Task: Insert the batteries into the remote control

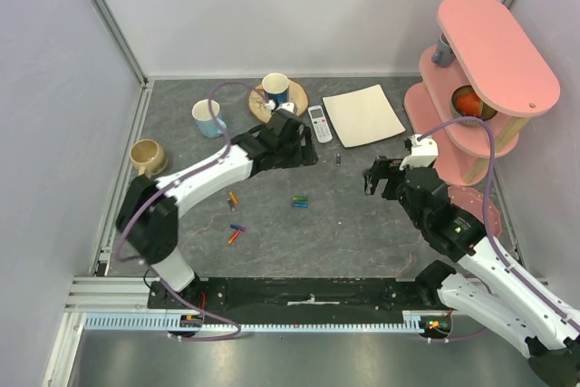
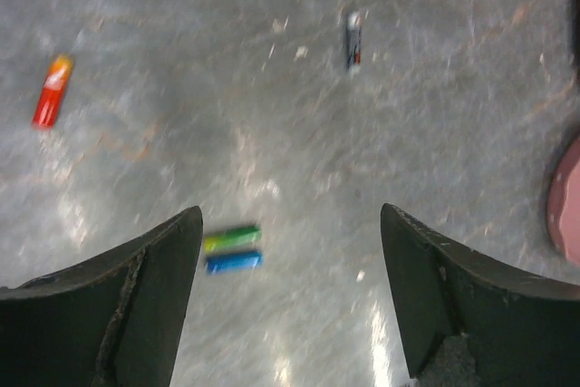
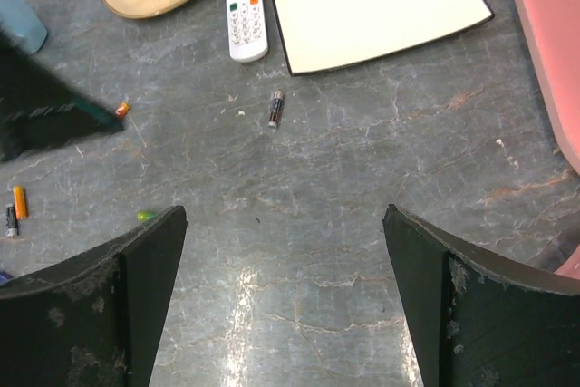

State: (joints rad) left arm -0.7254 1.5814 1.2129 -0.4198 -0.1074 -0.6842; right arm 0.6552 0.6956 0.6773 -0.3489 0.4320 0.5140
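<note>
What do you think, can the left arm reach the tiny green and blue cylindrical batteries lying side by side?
Probably yes: the left gripper is open, and the tiny green and blue batteries lie uncovered on the grey tabletop, framed between its fingers.

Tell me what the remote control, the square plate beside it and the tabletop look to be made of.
Remote control: white moulded plastic, smooth and slightly glossy, with a grey display window.
Square plate: flat, off-white, matte, with a thin dark edge; ceramic or plastic, cannot tell.
Tabletop: grey, veined like slate, with a sheen from the lights; stone or a printed laminate.
</note>
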